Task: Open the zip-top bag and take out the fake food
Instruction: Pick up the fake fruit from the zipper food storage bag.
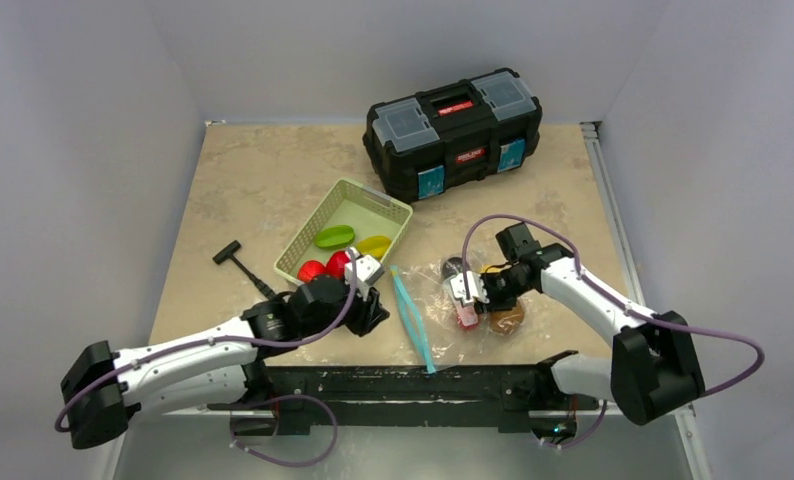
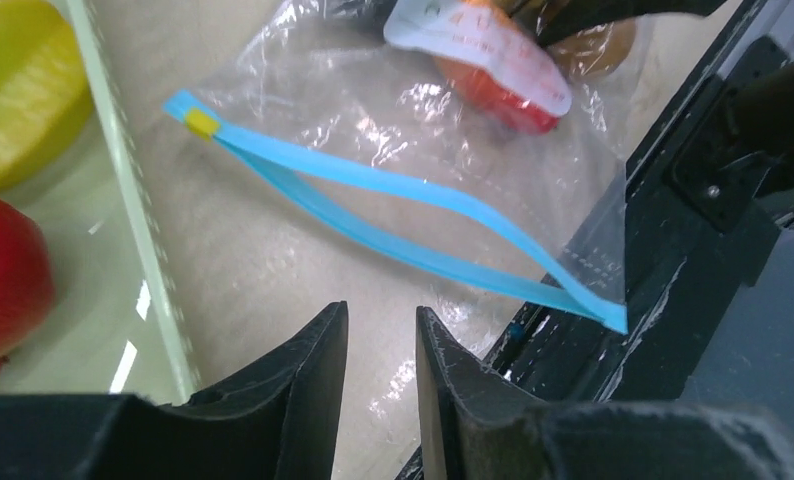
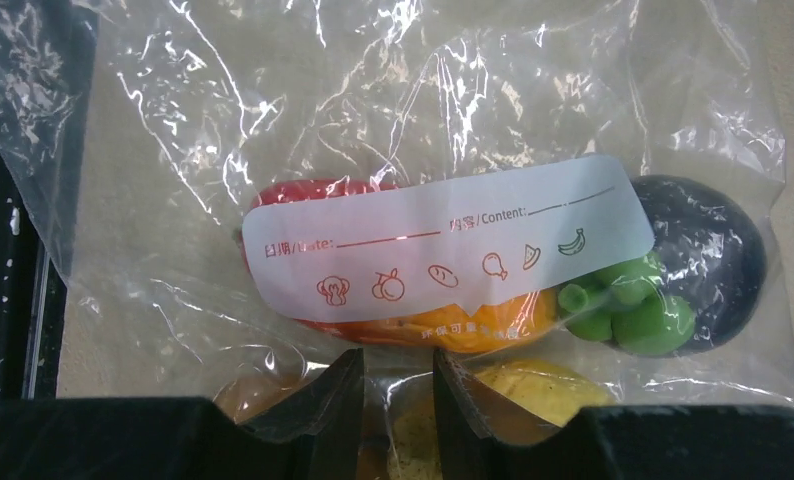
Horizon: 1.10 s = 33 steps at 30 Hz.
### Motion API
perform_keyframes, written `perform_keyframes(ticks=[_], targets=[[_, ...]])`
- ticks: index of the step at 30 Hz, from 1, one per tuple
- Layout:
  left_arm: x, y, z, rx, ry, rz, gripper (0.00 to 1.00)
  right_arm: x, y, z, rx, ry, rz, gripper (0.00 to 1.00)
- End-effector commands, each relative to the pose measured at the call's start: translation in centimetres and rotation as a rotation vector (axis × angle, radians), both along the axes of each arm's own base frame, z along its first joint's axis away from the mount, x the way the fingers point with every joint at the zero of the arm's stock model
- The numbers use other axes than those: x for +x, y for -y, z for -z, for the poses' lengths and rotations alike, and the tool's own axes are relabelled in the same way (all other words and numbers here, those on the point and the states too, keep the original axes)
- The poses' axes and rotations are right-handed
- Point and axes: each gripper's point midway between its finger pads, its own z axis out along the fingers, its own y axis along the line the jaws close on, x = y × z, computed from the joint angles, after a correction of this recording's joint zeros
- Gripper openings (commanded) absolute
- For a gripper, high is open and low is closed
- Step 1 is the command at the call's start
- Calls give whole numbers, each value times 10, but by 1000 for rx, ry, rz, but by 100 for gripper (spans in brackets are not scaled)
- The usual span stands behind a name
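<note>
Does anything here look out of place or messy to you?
Two small things. A black T-handled tool lies loose left of the green basket, a stray beside the fake food. And the zip-top bag lies with one corner of its gaping blue zip strip over the black rail at the near edge. Nothing spilled.

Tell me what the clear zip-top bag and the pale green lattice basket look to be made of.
Clear zip-top bag: thin glossy plastic film, judging by its crinkles and glare. Pale green lattice basket: probably rigid moulded plastic, given its even openwork walls.
</note>
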Motion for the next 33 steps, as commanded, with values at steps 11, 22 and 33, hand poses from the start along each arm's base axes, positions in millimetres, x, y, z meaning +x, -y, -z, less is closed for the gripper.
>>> perform_keyframes(ticks=[11,22,33], targets=[[-4,63,17,-199,-97,124,31,-5,-6,12,10,-52,-25,36],[-10,52,24,-225,-106,106,31,-15,-23,-9,110,-95,-78,42],[-26,31,40,-189,-102,142,32,-3,-18,-46,77,42,-170,66]])
